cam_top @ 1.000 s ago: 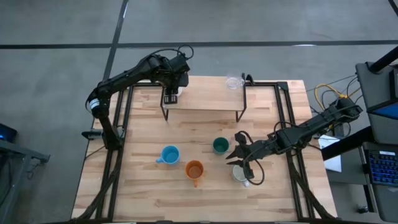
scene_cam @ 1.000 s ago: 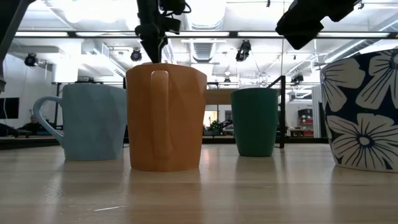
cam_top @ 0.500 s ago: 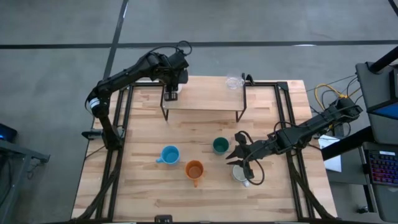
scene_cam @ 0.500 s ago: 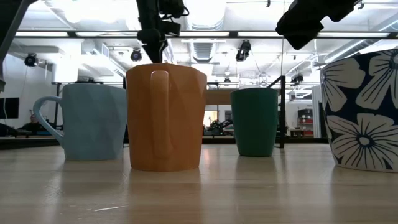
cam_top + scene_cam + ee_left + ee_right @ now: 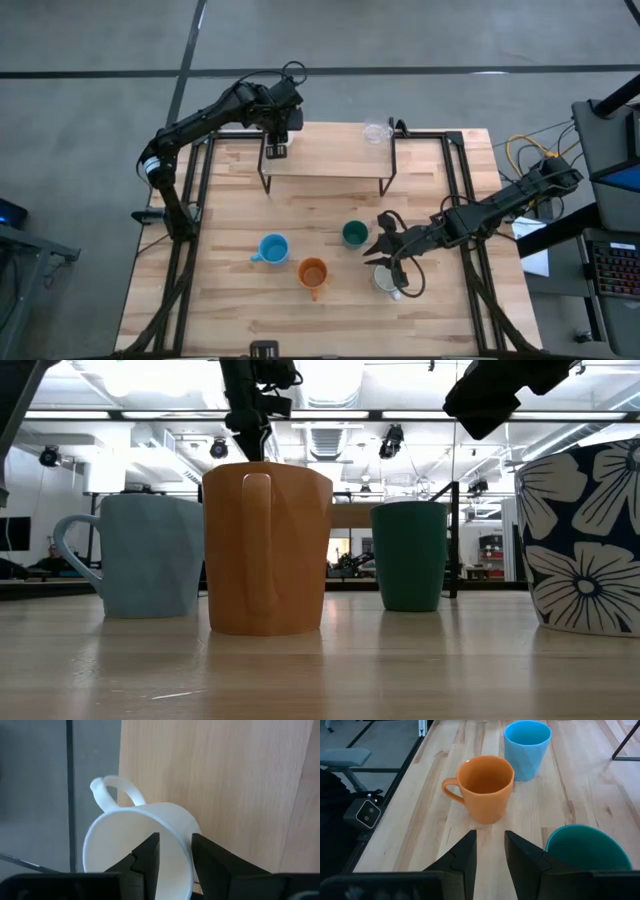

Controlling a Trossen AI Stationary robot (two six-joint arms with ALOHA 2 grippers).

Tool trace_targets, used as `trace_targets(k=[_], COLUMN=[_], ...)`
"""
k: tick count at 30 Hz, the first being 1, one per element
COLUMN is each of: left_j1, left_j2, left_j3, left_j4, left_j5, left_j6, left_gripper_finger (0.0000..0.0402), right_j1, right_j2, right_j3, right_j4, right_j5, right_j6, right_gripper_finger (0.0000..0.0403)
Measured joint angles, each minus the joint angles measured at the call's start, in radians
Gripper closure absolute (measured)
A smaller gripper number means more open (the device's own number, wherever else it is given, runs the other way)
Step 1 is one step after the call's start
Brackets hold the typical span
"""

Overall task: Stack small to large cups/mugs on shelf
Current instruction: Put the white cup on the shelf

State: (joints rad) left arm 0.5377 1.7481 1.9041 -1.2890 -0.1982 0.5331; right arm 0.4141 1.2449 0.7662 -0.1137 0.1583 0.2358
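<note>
Nearest the front edge: patterned mug (image 5: 386, 280), orange mug (image 5: 313, 272), blue mug (image 5: 272, 248), green cup (image 5: 354, 234). Right gripper (image 5: 383, 246) hovers beside the green cup, fingers slightly parted, holding nothing. Farther back, left gripper (image 5: 175, 852) straddles the white mug (image 5: 145, 850) rim at the shelf's (image 5: 330, 165) left end. Clear glass (image 5: 376, 132) on the shelf.

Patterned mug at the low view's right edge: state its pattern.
Mug: large white flowers on dark navy, clearest in the low view.
</note>
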Motion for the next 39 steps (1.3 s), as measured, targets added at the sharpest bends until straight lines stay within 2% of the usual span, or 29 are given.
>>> trace_targets(k=[19,39], left_j1=[0.013,0.002], left_j2=[0.000,0.000], left_j3=[0.000,0.000], left_j4=[0.025,-0.032], left_j5=[0.000,0.032], left_j6=[0.005,-0.074], left_gripper_finger=[0.0303,0.0303], right_j1=[0.000,0.000], right_j2=[0.000,0.000], right_j3=[0.000,0.000], right_j4=[0.000,0.000], right_j5=[0.000,0.000], right_j6=[0.000,0.001], right_gripper_finger=[0.0309,0.0309])
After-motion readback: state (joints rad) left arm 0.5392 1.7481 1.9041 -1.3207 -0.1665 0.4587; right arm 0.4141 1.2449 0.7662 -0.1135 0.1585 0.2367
